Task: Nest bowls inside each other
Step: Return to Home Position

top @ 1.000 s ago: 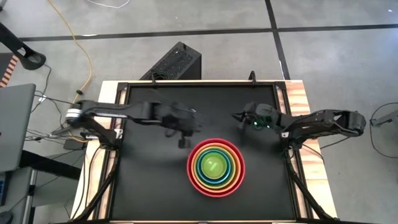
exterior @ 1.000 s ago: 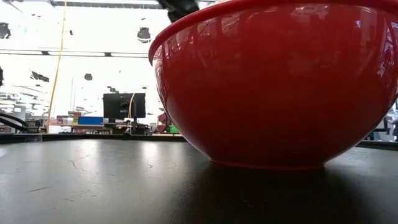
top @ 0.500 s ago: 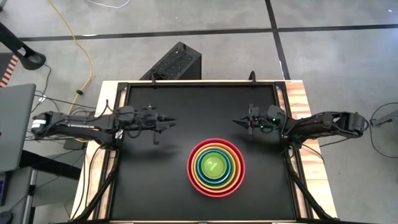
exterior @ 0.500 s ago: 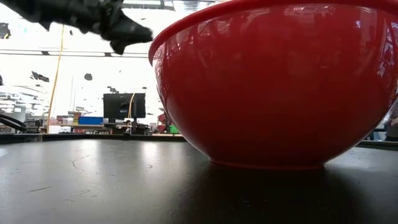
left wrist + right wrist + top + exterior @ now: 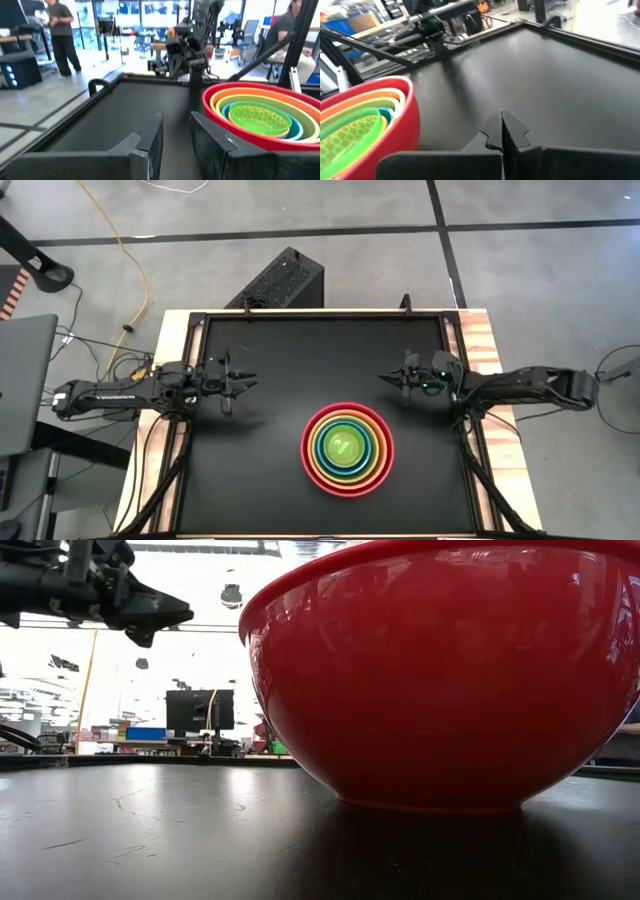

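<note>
Several bowls stand nested in one stack right of the table's middle. The large red bowl is outermost and rests by its base on the black tabletop. Orange, yellow and blue bowls follow inward, and a bright green dotted bowl sits innermost. My left gripper hovers level near the table's left edge, left of the stack, open by a narrow gap and holding nothing. My right gripper hovers level near the right edge, beyond the stack, shut on nothing.
The black tabletop has a raised frame around it. A black box stands on the floor past the far edge, and a laptop sits off the left side. People stand in the room beyond. Bare tabletop lies around the stack.
My left gripper has drawn back from above the stack's far left toward the table's left edge, sinking and tipping up to level. The stack has not moved.
</note>
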